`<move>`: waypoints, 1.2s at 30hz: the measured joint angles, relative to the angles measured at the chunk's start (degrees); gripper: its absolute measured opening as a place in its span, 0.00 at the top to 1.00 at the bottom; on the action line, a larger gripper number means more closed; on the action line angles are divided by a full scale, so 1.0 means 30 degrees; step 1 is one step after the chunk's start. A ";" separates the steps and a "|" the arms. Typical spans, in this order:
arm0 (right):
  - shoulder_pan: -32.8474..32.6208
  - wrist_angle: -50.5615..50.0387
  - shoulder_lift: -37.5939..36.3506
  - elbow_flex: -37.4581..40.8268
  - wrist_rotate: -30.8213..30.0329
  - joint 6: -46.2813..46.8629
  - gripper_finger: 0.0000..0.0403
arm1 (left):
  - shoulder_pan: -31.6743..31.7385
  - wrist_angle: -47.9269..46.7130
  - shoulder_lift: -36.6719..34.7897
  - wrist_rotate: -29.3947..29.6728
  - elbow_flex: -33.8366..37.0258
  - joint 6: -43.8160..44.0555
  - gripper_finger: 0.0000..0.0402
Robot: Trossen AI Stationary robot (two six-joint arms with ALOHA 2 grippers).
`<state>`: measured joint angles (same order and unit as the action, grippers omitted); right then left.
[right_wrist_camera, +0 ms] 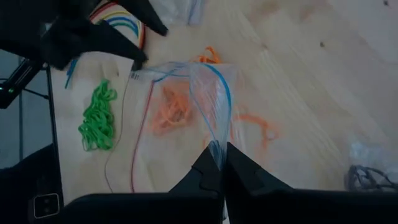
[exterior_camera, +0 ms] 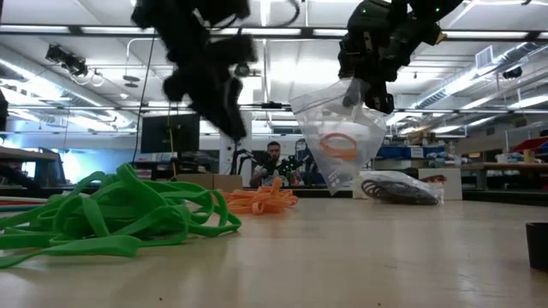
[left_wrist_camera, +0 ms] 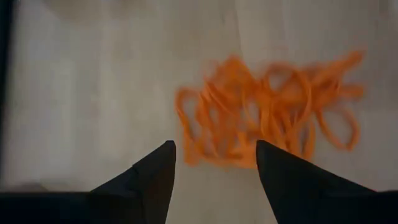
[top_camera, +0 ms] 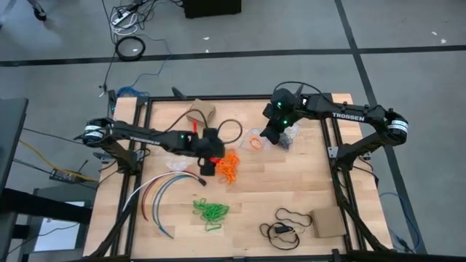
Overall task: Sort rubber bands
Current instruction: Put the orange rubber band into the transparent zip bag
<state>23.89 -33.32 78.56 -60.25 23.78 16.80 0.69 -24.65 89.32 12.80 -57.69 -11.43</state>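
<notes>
Two pincers work mid-worktop: right pincer (right_wrist_camera: 217, 163), clamped on bag (exterior_camera: 338, 137), should hold it steady while left pincer (left_wrist_camera: 214, 163), open and empty, lowers squarely onto orange bands (left_wrist_camera: 273, 112).

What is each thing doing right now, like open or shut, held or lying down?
Left gripper: open, empty, above the orange rubber bands.
Right gripper: shut on the plastic bag.
Plastic bag: held up, hanging, orange bands inside.
Orange rubber bands: loose heap on the table.
Green rubber bands: loose heap on the table.
</notes>
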 joint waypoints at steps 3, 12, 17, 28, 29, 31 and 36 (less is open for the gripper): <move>-0.0002 -0.0065 0.0000 0.0000 -0.0002 -0.0083 1.00 | 0.0000 0.1603 0.0035 0.0523 0.1986 0.1292 0.44; -0.0002 -0.0163 0.0000 0.0000 0.0000 -0.0301 1.00 | -0.0002 0.2393 0.0020 0.4251 0.3669 0.3458 0.44; -0.0002 -0.0218 0.0000 0.0000 -0.0005 -0.0308 1.00 | -0.0109 0.2215 0.0020 0.4000 0.3670 0.4003 0.44; -0.0061 -0.0223 0.0000 0.0000 -0.0033 -0.0474 1.00 | -0.0270 0.3019 0.0162 -0.2392 0.3700 0.4426 0.44; -0.0061 -0.0220 0.0000 0.0000 -0.0036 -0.0491 1.00 | -0.0270 0.3032 0.0249 -0.2598 0.3704 0.4426 0.44; -0.0061 -0.0211 0.0000 0.0000 -0.0049 -0.0498 1.00 | -0.0274 0.3250 0.0499 -0.3033 0.3707 0.4426 0.44; -0.0061 -0.0209 0.0000 0.0000 -0.0068 -0.0512 1.00 | -0.0211 0.3397 0.1521 -0.3213 0.3707 0.4404 0.48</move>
<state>23.70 -33.95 78.56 -60.25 23.58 15.27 0.05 -14.46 93.89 3.16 -46.57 1.78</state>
